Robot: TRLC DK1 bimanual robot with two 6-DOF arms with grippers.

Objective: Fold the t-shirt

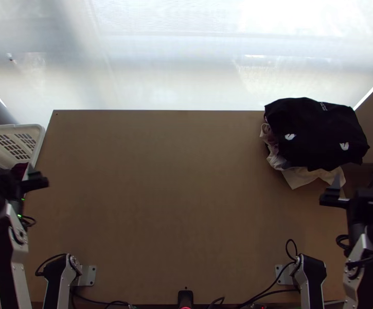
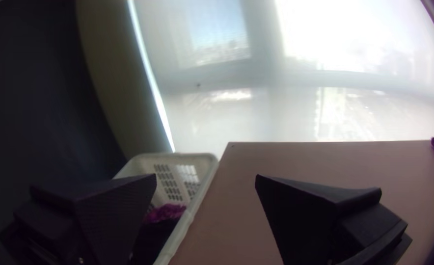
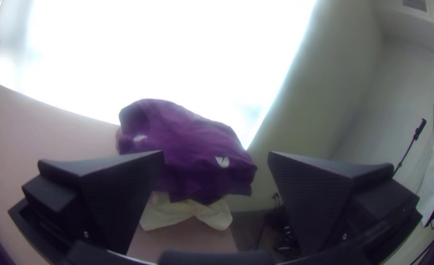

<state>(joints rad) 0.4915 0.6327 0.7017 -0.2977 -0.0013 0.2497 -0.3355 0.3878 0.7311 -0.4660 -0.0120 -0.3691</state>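
Dark garment [image 1: 315, 134], probably the T-shirt, at the far right corner of the light wooden table [image 1: 160, 195]: folded into a compact bundle, with two pale marks on the upper surface. Beneath and partly out from under it, cream cloth [image 1: 304, 177] toward the near side, and crumpled pinkish cloth [image 1: 268, 135] toward the table's middle. Right gripper [image 1: 359, 182] on the near side of this pile, near the cream cloth and without a hold on the dark garment; open, with a wide gap between its two flat black fingers [image 3: 310, 201]. In the right wrist view, dark garment framed by that gap, beyond the fingertips and apart from them, with the cream cloth lower in the same opening. Left gripper [image 1: 17, 179] at the table's left edge, across the full width of the table from the dark garment and well apart from it; likewise open, with nothing in its grasp. In the left wrist view, table corner and part of a white plastic basket [image 2: 177, 158] through the opening. Inside the basket, bunched magenta cloth [image 2: 165, 212] beside darker material. Along the far side of the table, bright translucent window covering [image 1: 160, 67]
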